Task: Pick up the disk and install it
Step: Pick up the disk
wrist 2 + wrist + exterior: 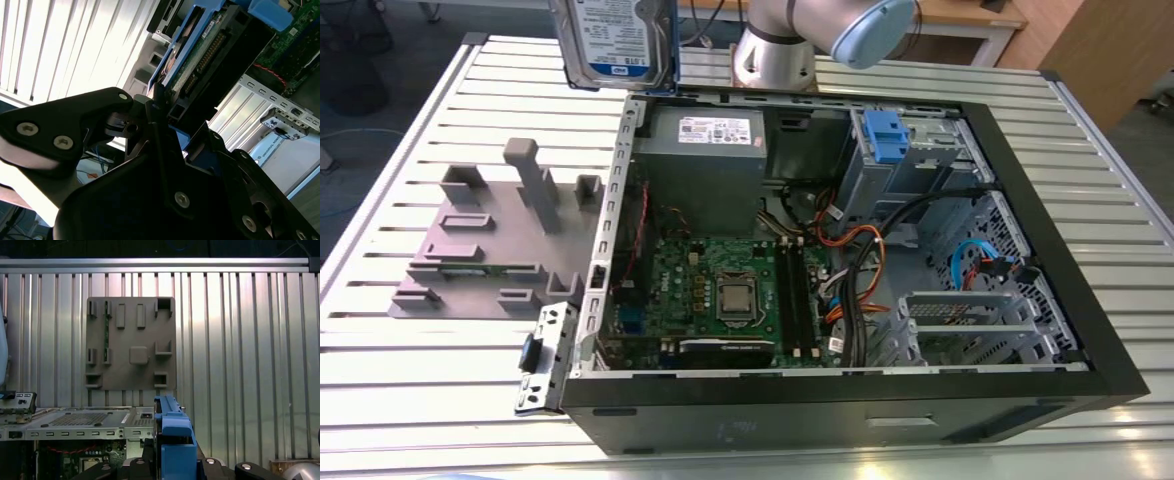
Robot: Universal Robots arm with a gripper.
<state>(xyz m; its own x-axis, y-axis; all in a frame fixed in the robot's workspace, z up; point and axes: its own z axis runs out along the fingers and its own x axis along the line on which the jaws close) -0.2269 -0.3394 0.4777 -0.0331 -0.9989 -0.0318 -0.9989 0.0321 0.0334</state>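
One slatted metal table [414, 400] carries everything, and on it the open computer case [1067, 330] is laid on its side, so that its inner parts can be reached from above. Beside the case, on the exterior view's left, the grey slotted holder [480, 240] is placed. Its upright slots are judged to be made for keeping parts on edge, where they can be gripped from above. The disk [616, 40] is held in the air above the far edge of the case, well clear of the holder. It is carried on edge, with the label turned to the exterior camera, probably because the narrow blue rails are the sides by which it can be clamped and slid into a bay. Inside the case, at its far corner on the exterior view's right, the grey drive bay [914, 165] with its fixed blue bracket [886, 135] is seen, well apart from the disk, so the installing is judged not yet done. In the second wrist view the gripper [172, 117] is seen with its jaws closed on one end of the disk [210, 55], one jaw on each side of the blue rail, so the disk sits between them and stands out beyond the tips
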